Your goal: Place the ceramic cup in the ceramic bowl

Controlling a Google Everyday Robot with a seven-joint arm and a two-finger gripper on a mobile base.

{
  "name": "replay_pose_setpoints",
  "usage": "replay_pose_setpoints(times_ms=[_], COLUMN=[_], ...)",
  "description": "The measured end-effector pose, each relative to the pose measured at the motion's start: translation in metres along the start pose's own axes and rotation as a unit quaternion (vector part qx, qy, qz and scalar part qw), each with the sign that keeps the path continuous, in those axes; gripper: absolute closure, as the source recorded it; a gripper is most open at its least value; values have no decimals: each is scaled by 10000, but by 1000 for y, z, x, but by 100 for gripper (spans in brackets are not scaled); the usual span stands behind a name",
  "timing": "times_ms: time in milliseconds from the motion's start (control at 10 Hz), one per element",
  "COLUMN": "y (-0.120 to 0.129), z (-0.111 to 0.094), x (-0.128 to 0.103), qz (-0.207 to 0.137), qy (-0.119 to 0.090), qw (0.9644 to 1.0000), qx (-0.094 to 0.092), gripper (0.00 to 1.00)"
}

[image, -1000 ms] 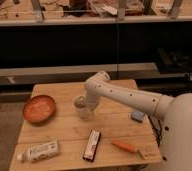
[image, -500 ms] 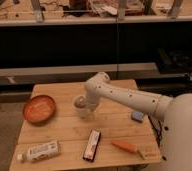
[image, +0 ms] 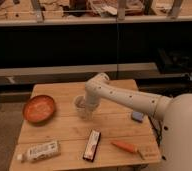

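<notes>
The ceramic cup is a small pale cup standing near the middle of the wooden table. The ceramic bowl is orange-brown, round and shallow, and sits at the table's left side, a short way left of the cup. My white arm reaches in from the right. My gripper is down at the cup, largely hidden by the wrist and the cup. The cup stays low near the table surface.
A white labelled bottle lies at the front left. A dark flat bar lies at the front centre. An orange object lies at the front right, and a small blue-grey object sits at the right. Dark shelving stands behind the table.
The arm and the cup have barely moved. Nothing else on the table has moved.
</notes>
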Motion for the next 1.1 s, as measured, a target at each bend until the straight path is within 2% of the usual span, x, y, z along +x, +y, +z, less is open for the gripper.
replay_pose_setpoints(times_ms=[200, 300, 400, 1100], y=[1, 0, -1, -18], z=[1, 0, -4, -28], x=[1, 2, 1, -6], qz=[-9, -27, -45, -284], qy=[6, 15, 21, -100], qw=[10000, 10000, 10000, 9995], qx=[2, 5, 1, 62], gripper=[78, 90, 97, 99])
